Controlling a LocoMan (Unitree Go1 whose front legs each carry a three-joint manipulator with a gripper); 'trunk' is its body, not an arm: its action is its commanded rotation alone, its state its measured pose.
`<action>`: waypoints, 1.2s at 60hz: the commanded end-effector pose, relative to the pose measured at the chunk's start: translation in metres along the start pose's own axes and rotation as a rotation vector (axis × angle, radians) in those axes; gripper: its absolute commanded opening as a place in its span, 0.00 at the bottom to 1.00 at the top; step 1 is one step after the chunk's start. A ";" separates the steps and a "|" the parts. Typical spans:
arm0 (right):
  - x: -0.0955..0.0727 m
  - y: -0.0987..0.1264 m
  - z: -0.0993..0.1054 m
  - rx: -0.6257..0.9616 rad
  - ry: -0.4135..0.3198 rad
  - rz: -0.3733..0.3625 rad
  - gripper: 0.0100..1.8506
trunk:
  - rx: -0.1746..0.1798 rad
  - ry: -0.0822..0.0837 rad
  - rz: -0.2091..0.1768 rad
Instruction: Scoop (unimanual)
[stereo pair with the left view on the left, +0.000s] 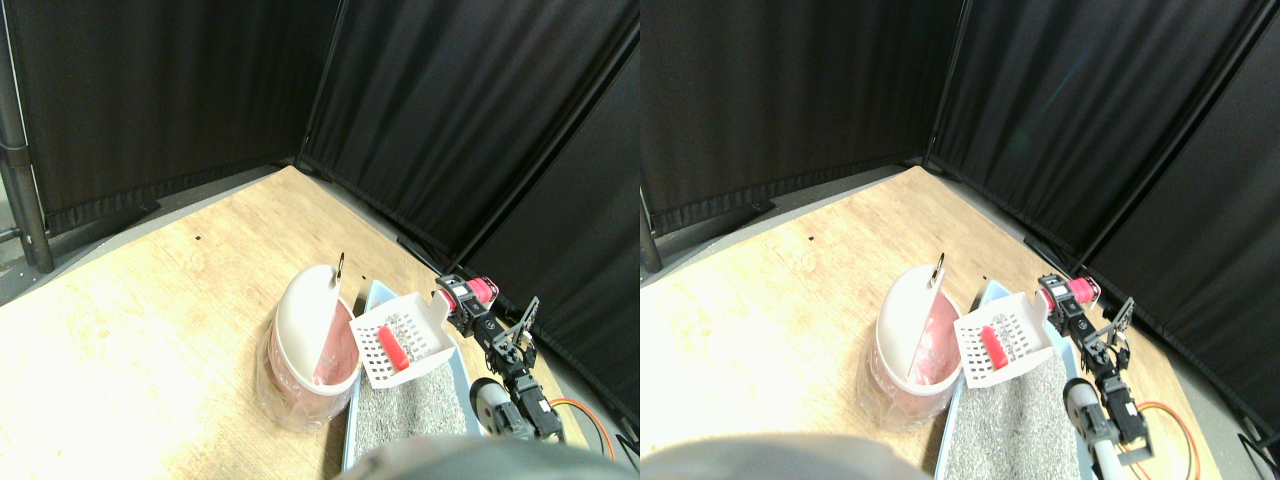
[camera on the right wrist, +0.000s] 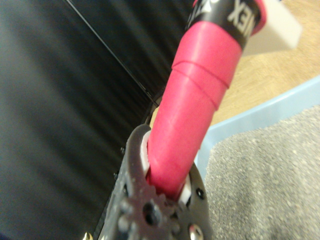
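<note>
I work on a pale wood-grain floor boxed in by black pleated curtains, matte and ribbed with vertical folds. Nearest me lies the light blue litter tray, a shallow smooth-walled plastic pan filled with grey granular litter, coarse and speckled like fine gravel. My right gripper reaches in over its far side; its dark jaws are pinched around the pink wrapped handle, a thick round grip with soft, slightly ridged tape turns. The handle leads to the white slotted scoop, a boxy rigid plastic shovel with rows of sifting holes, raised clear above the litter and tilted toward the bin. In its bowl rests a small red cylinder, smooth and glossy. Just beyond, touching or nearly touching the scoop's edge, stands the pink waste bin, rounded, translucent at the base, with a white swing lid tipped open. I judge the scooping itself done: the target is lifted and sifted free of the litter. What remains is tipping it into the bin, and the cylinder has not yet slid out.
</note>
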 end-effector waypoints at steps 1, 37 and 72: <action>0.000 0.002 0.020 0.000 -0.063 -0.016 0.02 | -0.006 -0.003 0.055; -0.005 0.003 0.034 -0.060 -0.040 -0.083 0.02 | -0.010 -0.007 0.059; -0.025 -0.022 0.030 0.080 -0.058 -0.168 0.02 | 0.037 0.008 -0.010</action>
